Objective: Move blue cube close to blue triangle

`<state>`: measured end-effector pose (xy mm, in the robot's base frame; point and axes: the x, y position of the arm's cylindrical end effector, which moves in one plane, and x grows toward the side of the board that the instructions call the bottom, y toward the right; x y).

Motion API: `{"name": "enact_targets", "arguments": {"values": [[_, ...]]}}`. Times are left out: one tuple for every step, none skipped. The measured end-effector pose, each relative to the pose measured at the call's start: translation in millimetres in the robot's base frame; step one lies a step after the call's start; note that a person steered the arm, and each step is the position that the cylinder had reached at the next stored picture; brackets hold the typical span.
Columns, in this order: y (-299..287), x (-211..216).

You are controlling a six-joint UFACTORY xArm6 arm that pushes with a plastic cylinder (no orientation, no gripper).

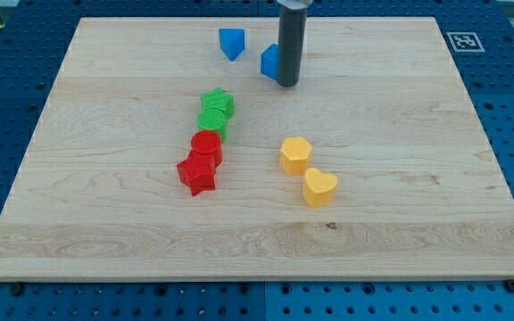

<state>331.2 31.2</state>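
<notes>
The blue triangle (231, 43) sits near the view's top, left of centre. The blue cube (270, 61) lies a short way to its right and slightly lower, with a small gap between them. My tip (287, 84) rests on the board right against the cube's right side, partly covering it. The rod rises straight up out of the view's top.
A green star (218, 103) and a green round block (211, 122) touch in the middle. Below them a red cylinder (206, 145) and a red star (197, 173) touch. A yellow hexagon (295, 154) and a yellow heart (319, 187) lie to the right. The wooden board (418, 178) lies on a blue pegboard.
</notes>
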Motion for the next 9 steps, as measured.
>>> {"name": "enact_targets", "arguments": {"values": [[-9,-8],[-15,-16],[-15,-22],[-3,1],[6,-9],[6,-35],[1,-36],[-7,-36],[-38,-39]]}}
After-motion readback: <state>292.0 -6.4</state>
